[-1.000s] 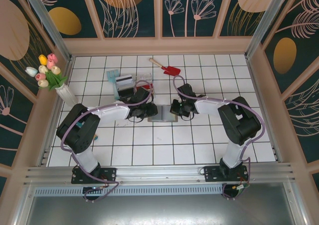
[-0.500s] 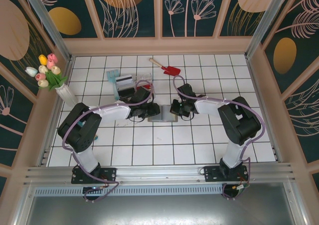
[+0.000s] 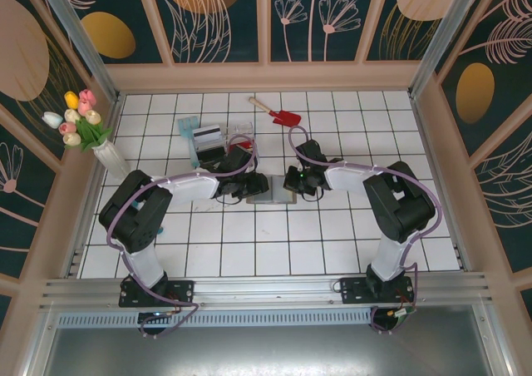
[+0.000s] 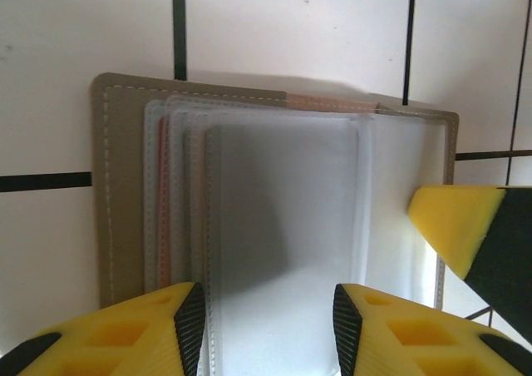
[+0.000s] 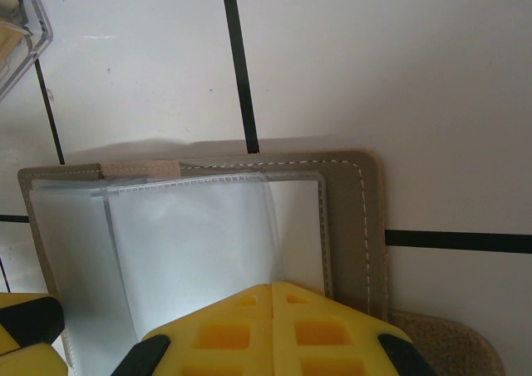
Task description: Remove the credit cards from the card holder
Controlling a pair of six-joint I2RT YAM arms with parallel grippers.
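The card holder [image 3: 273,190] lies open and flat on the white tiles between my two grippers. In the left wrist view its tan panel [image 4: 120,201] carries clear slot pockets, with a thin reddish edge [image 4: 164,201] tucked in them, perhaps one of the credit cards. My left gripper [image 4: 266,309] is open just over the clear pocket, with nothing between its fingers. My right gripper [image 5: 273,291] is shut, its tips resting on the holder's other panel [image 5: 353,226]. Its yellow fingertip [image 4: 453,226] also shows in the left wrist view. In the top view the left gripper [image 3: 252,186] and right gripper [image 3: 291,182] flank the holder.
A clear divided tray [image 3: 218,141] stands just behind the left gripper, with a striped card [image 3: 208,133] in it; its corner [image 5: 18,22] shows in the right wrist view. A red toy shovel [image 3: 283,115] lies further back. A vase of tulips [image 3: 83,125] stands at the left wall.
My left arm has edged slightly toward the holder and its jaws stand a little wider. The right arm and the holder have not moved.
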